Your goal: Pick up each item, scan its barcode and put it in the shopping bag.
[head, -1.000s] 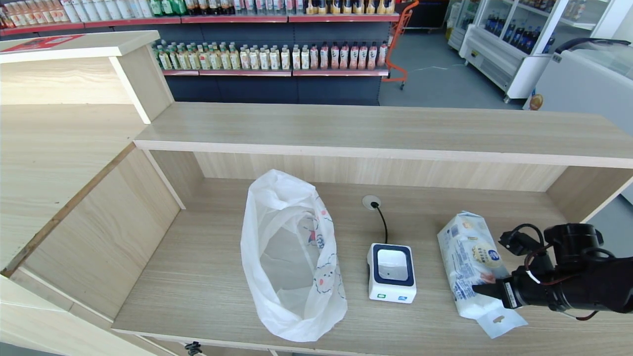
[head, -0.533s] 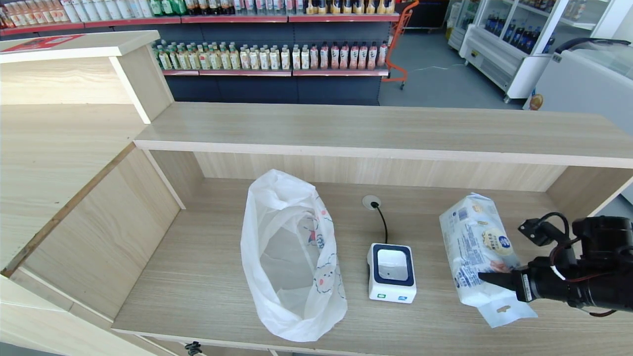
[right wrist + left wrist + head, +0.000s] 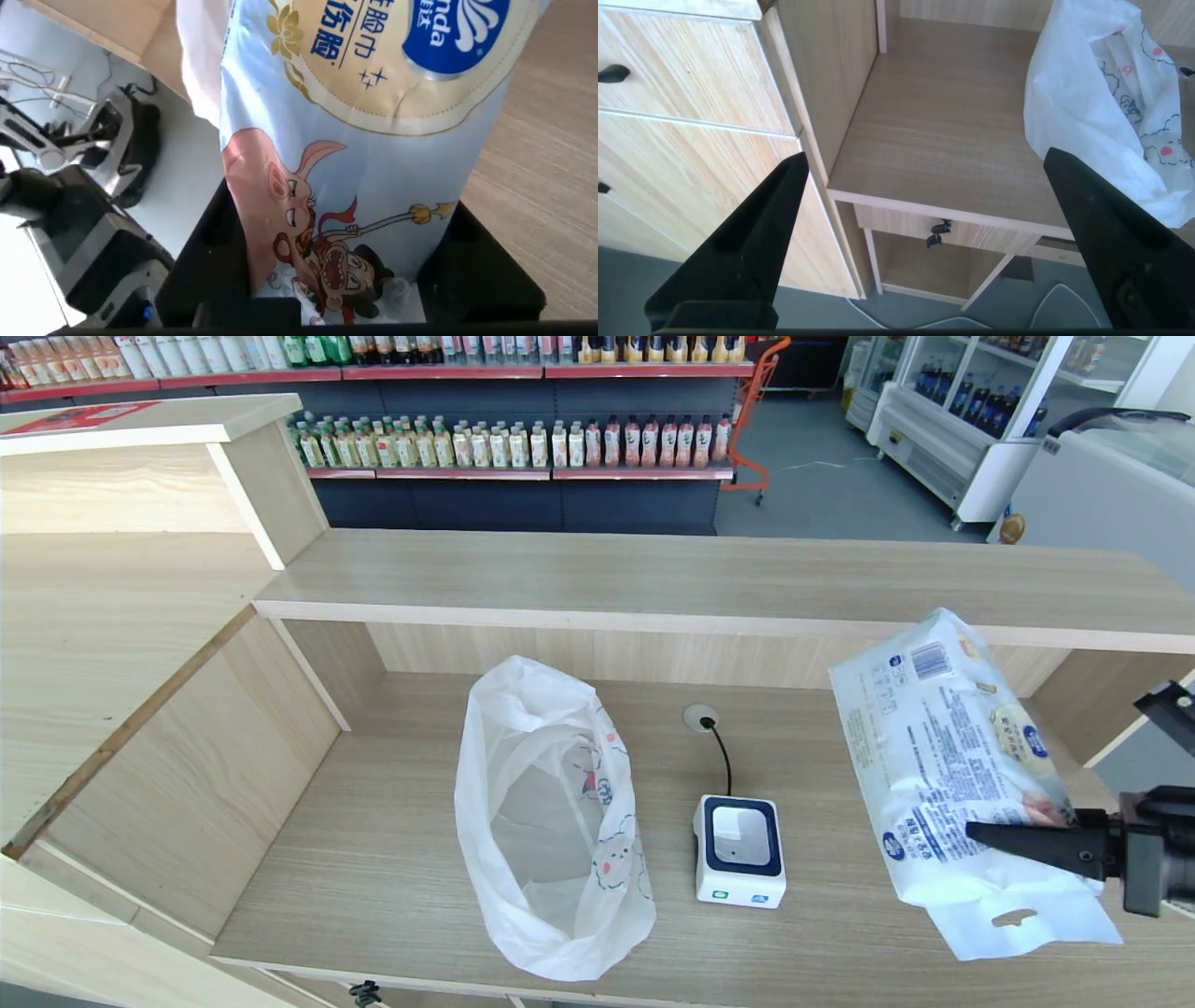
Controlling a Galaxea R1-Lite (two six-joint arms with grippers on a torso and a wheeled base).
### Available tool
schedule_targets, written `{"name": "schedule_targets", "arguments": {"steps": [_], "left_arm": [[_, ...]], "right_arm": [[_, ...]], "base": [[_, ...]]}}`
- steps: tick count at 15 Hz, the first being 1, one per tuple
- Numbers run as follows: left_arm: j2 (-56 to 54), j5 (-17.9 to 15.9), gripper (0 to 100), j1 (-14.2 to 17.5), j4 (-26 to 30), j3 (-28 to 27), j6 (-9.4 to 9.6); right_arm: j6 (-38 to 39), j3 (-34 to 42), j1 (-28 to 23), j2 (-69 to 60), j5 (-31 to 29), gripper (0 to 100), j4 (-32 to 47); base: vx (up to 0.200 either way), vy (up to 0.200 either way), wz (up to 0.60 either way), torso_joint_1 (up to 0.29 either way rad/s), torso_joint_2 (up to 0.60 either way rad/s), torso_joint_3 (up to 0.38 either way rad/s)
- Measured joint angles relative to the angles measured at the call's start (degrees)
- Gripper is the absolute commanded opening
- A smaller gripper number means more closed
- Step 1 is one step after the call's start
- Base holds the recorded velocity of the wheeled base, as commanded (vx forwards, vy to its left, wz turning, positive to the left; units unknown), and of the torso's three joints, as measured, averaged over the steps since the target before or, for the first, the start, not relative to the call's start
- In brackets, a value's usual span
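A white and pale blue pack of wipes (image 3: 952, 747) hangs above the right end of the counter, tilted, its printed back and barcode facing the head camera. My right gripper (image 3: 1036, 835) is shut on its lower part; the pack (image 3: 364, 159) sits clamped between the dark fingers (image 3: 210, 261) in the right wrist view. The white barcode scanner (image 3: 738, 849) stands on the counter left of the pack. The white shopping bag (image 3: 551, 821) lies open left of the scanner, also the bag (image 3: 1106, 93) in the left wrist view. My left gripper (image 3: 924, 243) is open, off the counter's front left corner.
The wooden counter (image 3: 392, 859) has a raised back ledge (image 3: 728, 583) and side walls. A black cable (image 3: 724, 756) runs from the scanner to a hole in the counter. Drawers (image 3: 682, 140) sit beside the counter. Store shelves of bottles stand behind.
My right gripper has lifted the pack of wipes off the counter and tipped it upright, moving up and to the right. The bag and scanner have not moved.
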Motion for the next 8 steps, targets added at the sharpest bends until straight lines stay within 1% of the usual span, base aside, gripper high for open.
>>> {"name": "schedule_targets", "arguments": {"steps": [2,3,6,8], "left_arm": [[0.0,0.0,100,0.0,0.0,0.0,-0.02],[0.0,0.0,100,0.0,0.0,0.0,-0.02],[0.0,0.0,100,0.0,0.0,0.0,-0.02],[0.0,0.0,100,0.0,0.0,0.0,0.0]], "right_arm": [[2.1,-2.6,0.0,-8.0,7.9,0,6.5],[2.8,-3.5,0.2,-11.1,10.3,0,7.9],[3.3,-4.0,0.6,-16.8,13.8,0,8.1],[3.4,-2.6,0.7,-19.3,15.4,0,7.7]], "base": [[0.0,0.0,0.0,0.0,0.0,0.0],[0.0,0.0,0.0,0.0,0.0,0.0],[0.0,0.0,0.0,0.0,0.0,0.0],[0.0,0.0,0.0,0.0,0.0,0.0]]}}
